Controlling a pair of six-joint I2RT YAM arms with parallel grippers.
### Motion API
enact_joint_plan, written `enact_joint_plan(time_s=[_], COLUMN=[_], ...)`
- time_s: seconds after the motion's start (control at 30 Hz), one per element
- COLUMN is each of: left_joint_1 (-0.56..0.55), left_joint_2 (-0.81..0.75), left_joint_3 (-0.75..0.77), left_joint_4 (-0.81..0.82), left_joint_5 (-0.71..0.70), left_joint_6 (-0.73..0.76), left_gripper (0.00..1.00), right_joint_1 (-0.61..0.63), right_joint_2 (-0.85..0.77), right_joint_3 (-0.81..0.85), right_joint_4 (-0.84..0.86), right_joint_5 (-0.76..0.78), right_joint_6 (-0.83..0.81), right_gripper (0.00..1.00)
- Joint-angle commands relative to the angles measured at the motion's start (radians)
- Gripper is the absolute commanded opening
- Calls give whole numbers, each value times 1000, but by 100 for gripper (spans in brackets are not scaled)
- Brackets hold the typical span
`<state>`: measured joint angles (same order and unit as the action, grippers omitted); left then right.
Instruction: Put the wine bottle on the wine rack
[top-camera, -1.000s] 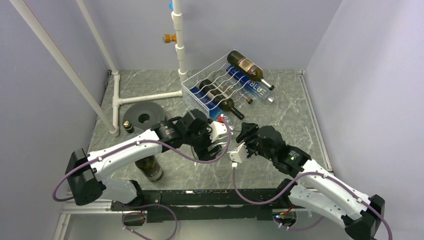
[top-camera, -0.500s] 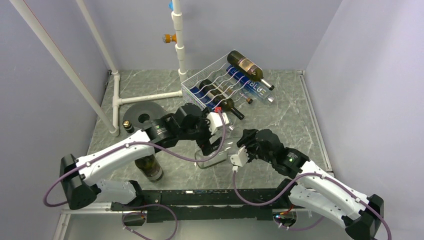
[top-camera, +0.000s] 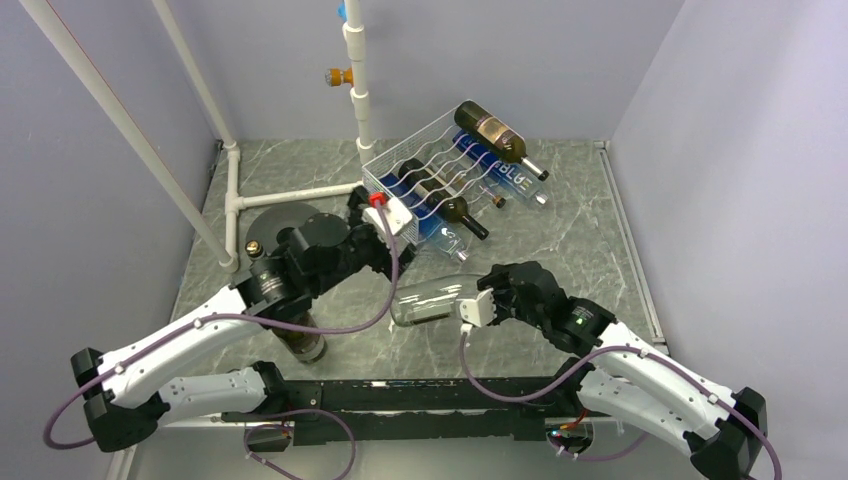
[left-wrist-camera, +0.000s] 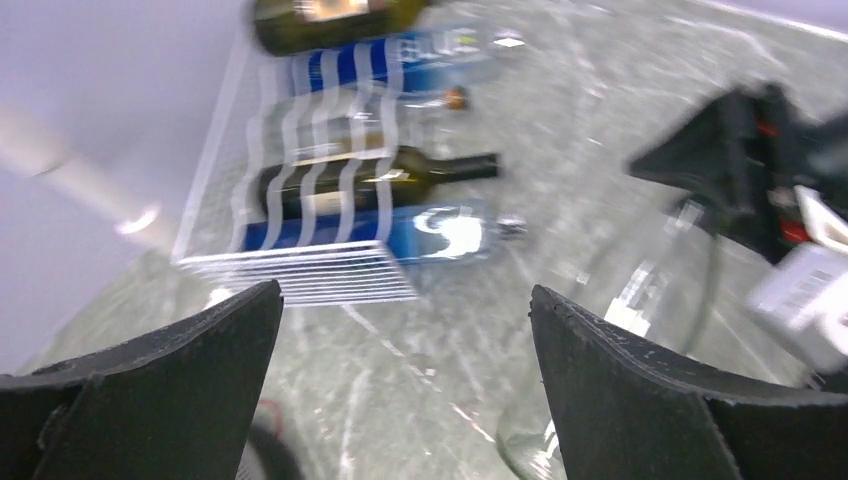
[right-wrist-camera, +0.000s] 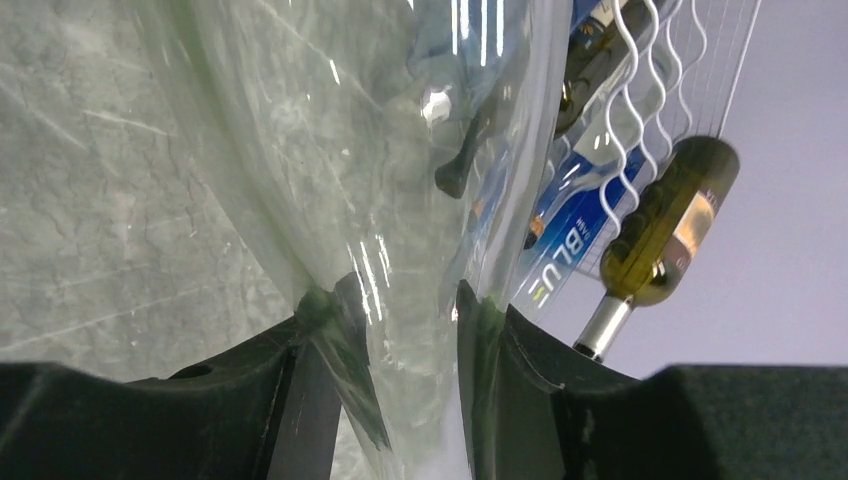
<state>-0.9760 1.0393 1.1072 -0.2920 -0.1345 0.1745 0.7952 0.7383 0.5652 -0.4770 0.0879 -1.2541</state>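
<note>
Item: clear glass wine bottle (top-camera: 430, 300), lying roughly level over the green marbled counter (top-camera: 580, 230), base toward the left arm, neck toward the right arm; whether it touches the counter cannot be told. Position: near the front of the wine rack (top-camera: 405, 150) but apart from it, not in any cradle. Right gripper (top-camera: 478, 303): narrowed onto the bottle's neck, one finger pressed to each side of the glass, as the right wrist view shows. Left gripper (left-wrist-camera: 405, 300): spread fully wide, holding nothing, close to the rack's near corner and pointed at it. Rack contents: a green bottle with gold label (top-camera: 495, 132) at the far end, a blue bottle (top-camera: 505, 175) beside it, a dark bottle (top-camera: 455, 208) further forward, and another blue bottle (top-camera: 440, 232) in the nearest cradle, all lying with necks to the right. Also present: a dark bottle standing upright (top-camera: 300, 335) under the left arm and a black round spool (top-camera: 290, 228) to the left of the rack.
</note>
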Motion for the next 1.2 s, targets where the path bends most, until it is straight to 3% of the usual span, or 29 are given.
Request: enact_joint_plan(time_s=[0.0, 0.1, 0.2, 0.5, 0.83, 1.17], left_joint_1=[0, 0, 0, 0, -1, 0], left_joint_2=[-95, -162, -219, -290, -229, -185], left_joint_3=[-53, -103, -134, -178, -174, -178], left_joint_4=[155, 224, 270, 338, 346, 373], left_joint_5=[-379, -575, -670, -695, -689, -684], left_joint_6=[-22, -21, -27, 0, 36, 97], left_gripper=[99, 100, 100, 97, 96, 94], right_joint_1=[3, 3, 2, -49, -213, -325], right_joint_2=[-30, -3, 30, 172, 401, 612], right_joint_3=[78, 106, 124, 229, 399, 604], right_joint_4=[268, 287, 339, 529, 611, 591], right_joint_5=[46, 106, 193, 372, 406, 359], right_joint_6=[230, 320, 394, 568, 663, 755], right_gripper=[0, 0, 0, 0, 0, 0])
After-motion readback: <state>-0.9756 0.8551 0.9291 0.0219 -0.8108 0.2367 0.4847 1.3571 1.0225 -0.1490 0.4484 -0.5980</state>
